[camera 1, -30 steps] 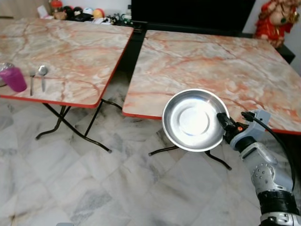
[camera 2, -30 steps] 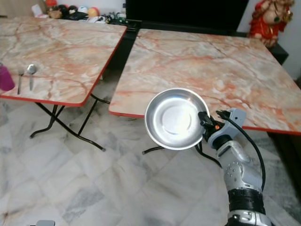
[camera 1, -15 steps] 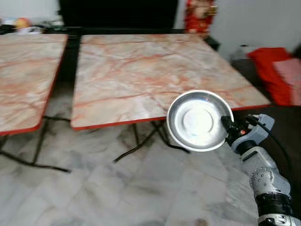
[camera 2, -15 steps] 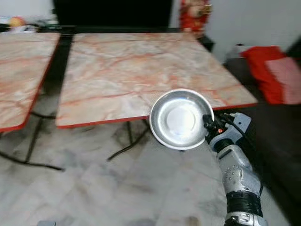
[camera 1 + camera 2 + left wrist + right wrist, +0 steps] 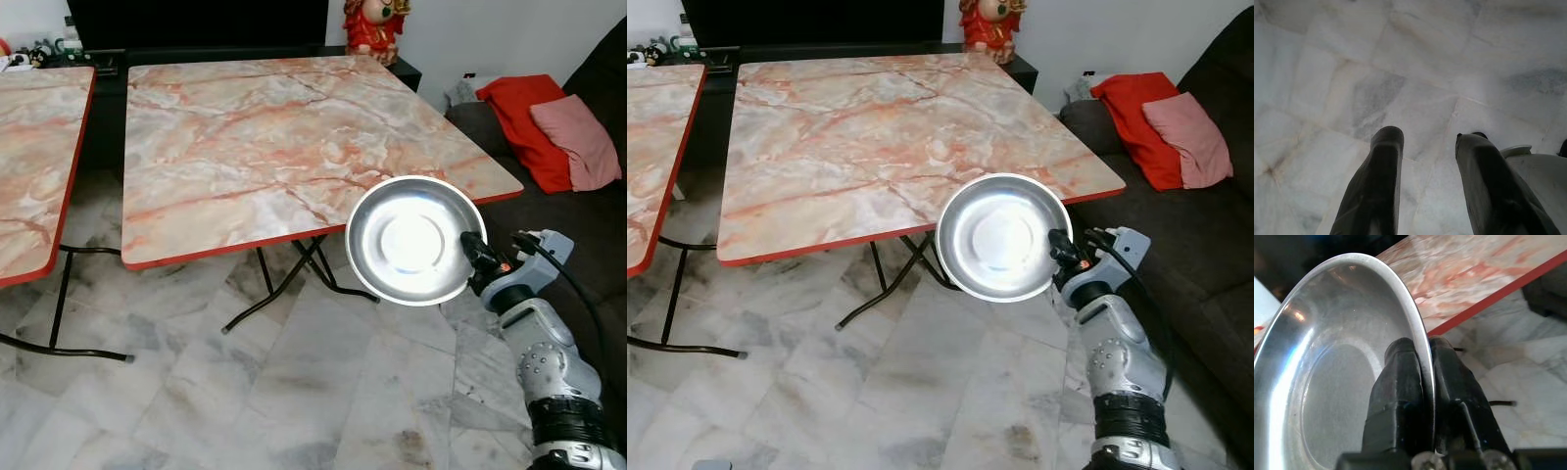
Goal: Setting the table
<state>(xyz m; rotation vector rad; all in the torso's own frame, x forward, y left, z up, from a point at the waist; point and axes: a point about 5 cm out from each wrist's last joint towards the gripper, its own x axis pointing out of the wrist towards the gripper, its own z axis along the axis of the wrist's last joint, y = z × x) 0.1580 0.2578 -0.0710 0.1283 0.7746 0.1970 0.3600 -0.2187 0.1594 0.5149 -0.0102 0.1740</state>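
- Right gripper (image 5: 1422,350): both black fingers (image 5: 1396,382) are pinched tight on the rim of the steel plate (image 5: 415,240), one finger inside the dish and one behind it.
- The plate is up in the air, tilted so its shiny inside faces the head camera. It sits just off the near right corner of the marble-pattern counter (image 5: 284,147), over the floor, not touching the counter.
- The silver right arm (image 5: 549,362) comes up from the lower right, with a black cable looping off the wrist.
- Left gripper (image 5: 1425,147): fingers spread apart with nothing between them, pointing down at the pale marble floor tiles (image 5: 1376,98).
- The counter has a red edge and black folding legs (image 5: 284,294). A second counter (image 5: 34,147) of the same kind stands to the left, with a gap between them.
- Past the far right corner of the counter there's a red figurine (image 5: 372,24) on a dark low cabinet.
- On the right is a dark sofa (image 5: 1215,225) with a red cushion (image 5: 1136,122) and a pink cushion (image 5: 1190,137) lying on it.
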